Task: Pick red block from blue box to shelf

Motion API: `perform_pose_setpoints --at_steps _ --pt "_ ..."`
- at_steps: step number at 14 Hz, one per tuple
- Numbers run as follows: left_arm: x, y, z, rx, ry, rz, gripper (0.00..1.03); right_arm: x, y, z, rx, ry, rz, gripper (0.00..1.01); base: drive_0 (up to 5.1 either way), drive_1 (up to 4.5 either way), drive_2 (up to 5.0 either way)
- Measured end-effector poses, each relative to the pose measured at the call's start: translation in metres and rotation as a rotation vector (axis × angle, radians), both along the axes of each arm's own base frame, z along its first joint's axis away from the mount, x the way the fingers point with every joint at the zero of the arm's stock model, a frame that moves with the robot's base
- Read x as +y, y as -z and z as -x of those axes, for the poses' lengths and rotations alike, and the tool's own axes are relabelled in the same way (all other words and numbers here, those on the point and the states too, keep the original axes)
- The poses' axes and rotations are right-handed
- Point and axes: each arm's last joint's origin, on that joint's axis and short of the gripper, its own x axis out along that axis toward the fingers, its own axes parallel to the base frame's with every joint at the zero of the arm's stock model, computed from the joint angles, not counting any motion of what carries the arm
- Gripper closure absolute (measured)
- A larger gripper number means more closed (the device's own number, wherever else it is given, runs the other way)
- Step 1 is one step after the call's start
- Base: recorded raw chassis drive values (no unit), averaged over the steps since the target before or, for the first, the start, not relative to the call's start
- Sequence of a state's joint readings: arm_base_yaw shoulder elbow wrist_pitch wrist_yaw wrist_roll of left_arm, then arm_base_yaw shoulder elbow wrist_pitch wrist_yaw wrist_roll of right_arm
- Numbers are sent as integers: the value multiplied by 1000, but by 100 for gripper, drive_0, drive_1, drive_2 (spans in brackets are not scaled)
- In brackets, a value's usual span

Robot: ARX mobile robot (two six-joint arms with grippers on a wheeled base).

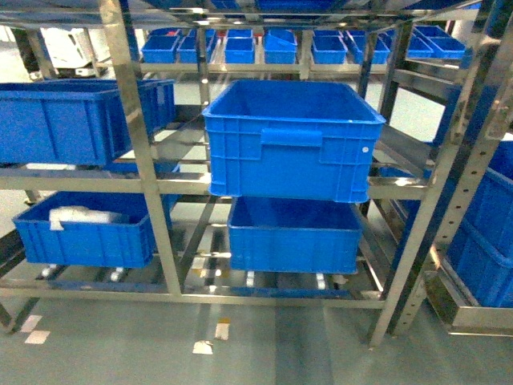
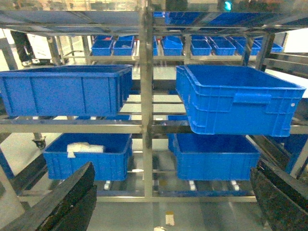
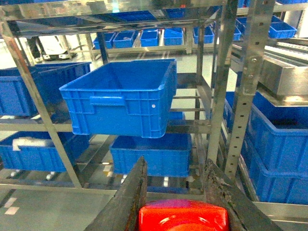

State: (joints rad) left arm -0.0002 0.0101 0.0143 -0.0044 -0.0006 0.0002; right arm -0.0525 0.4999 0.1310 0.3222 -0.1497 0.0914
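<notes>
Left gripper (image 2: 171, 202) spread wide, nothing between fingers, facing shelf (image 2: 146, 96)

Middle-tier blue bin (image 1: 292, 140) jutting out over front rail

Right gripper (image 3: 175, 192) pinching red block (image 3: 183, 216), block wedged low between both fingers, touching each

Looks rigid, light, glossy, probably slippery; judged best held across flat sides, as now

Block well apart from shelf rails, not yet placed

The red block (image 3: 184, 217) is cut off by the bottom edge of the right wrist view, its lower part unseen. The left gripper (image 2: 175, 202) is shown only as two dark fingers clipped at the lower corners. White contents in the lower-left bin (image 1: 84, 228) are blurred beyond identification
</notes>
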Motion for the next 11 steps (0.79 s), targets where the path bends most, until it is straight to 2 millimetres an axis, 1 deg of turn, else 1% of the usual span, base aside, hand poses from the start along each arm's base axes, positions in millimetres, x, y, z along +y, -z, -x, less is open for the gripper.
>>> perform_pose_setpoints --at_steps 1,4,11 --pt "0 0 0 0 0 0 5 0 0 0 0 0 0 73 -144 -144 -144" --pt "0 0 0 0 0 0 5 0 0 0 0 0 0 73 0 0 0" --pt "0 0 0 0 1 0 5 0 -1 0 -5 0 0 73 -5 411 -422"
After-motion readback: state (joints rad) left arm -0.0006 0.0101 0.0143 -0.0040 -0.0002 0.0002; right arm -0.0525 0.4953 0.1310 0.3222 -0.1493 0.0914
